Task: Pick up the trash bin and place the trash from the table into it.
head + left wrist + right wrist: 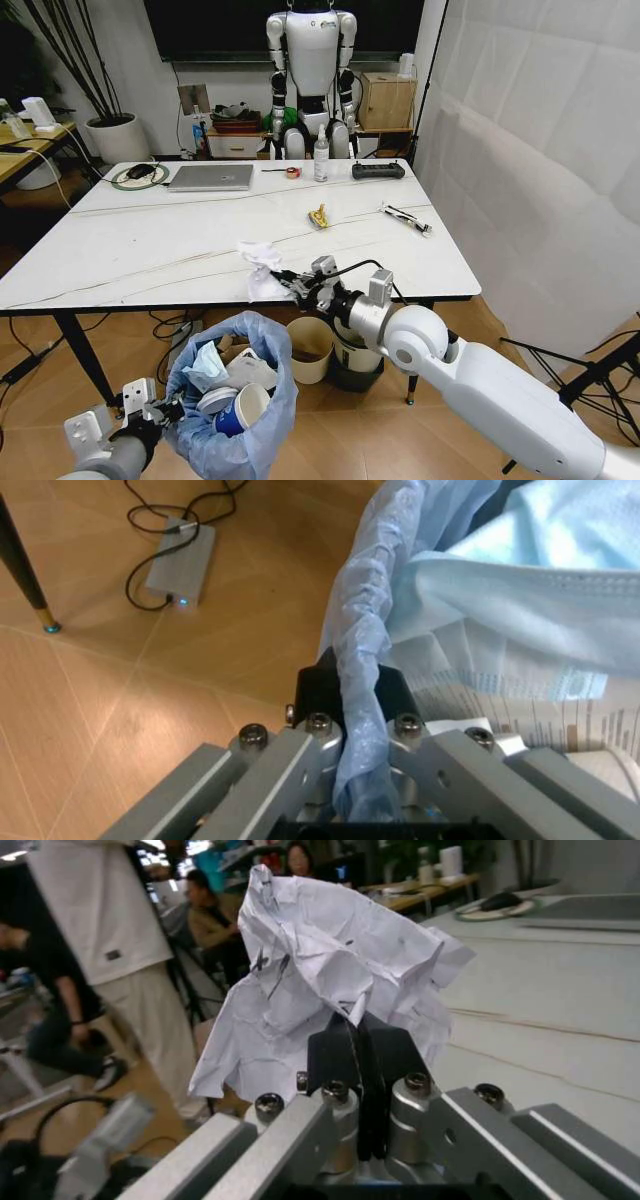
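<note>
At the near edge of the table, the right gripper (292, 283) was clenched on a crumpled white sheet of paper (262, 270), its dark pads (385, 1054) pressed flat together over the sheet's lower fold in the right wrist view. The paper (335, 975) stood up out of the jaws in a creased, ragged mass and hung partly past the table's edge. The right arm reached to it from the lower right, bent at the elbow in front of the table.

Low on the left, the left gripper (172, 410) was clamped on the rim of the small trash bin lined with a crinkly translucent light-blue plastic bag (236, 400); in the left wrist view the bunched blue bag rim (362, 697) ran between the closed fingers. The bin sat just below and in front of the table edge, under the held paper and slightly to its left. Inside it lay a pale blue face mask (520, 592), printed white paper and a blue paper cup (240, 410).

The large white marble-look table (120, 250) with thin grey veins still carried litter farther back: a small yellow snack wrapper (319, 216) near the middle and a thin white wrapper (406, 218) to its right. Along the far edge stood a silver laptop (211, 177), a clear bottle (321, 155) and a black controller (378, 171). Under the table, a cream plastic bucket (309, 348) stood beside a white round bin with a dark grey base (352, 362).
</note>
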Motion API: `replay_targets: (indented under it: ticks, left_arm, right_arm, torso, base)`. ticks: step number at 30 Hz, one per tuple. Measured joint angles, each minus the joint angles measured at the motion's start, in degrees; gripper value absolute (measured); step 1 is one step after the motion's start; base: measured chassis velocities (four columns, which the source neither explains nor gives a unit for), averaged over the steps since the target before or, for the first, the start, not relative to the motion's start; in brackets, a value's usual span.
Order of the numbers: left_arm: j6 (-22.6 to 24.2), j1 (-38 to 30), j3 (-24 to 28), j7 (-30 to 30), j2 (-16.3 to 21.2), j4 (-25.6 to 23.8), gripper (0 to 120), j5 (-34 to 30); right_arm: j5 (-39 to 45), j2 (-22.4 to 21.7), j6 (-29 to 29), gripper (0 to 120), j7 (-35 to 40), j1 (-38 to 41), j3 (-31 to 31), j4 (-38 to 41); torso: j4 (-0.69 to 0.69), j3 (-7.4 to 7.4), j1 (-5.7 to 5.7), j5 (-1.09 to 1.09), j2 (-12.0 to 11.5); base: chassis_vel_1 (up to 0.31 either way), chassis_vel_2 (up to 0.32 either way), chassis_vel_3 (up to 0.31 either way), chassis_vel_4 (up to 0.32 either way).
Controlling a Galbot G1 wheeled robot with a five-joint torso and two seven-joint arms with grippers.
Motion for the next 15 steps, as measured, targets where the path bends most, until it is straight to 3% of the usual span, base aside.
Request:
replay_targets:
  ticks: [4,15]
  left_arm:
    - [0.0,0.0,0.0,0.0,-0.2,-0.2,0,-0.1]
    - [0.1,-0.5,-0.6,-0.7,0.2,0.0,0,-1.4]
  right_arm:
    - [-0.3,-0.7,2.6,0,-3.2,0.0,-5.5,1.9]
    - [-1.7,0.3,4.9,0,-5.0,0.6,-13.0,0.7]
  torso:
    - [-0.01,0.0,0.0,0.01,0.0]
    - [-0.01,0.0,0.0,0.01,0.0]
  base:
    - [0.0,0.0,0.0,0.0]
    - [0.0,0.0,0.0,0.0]
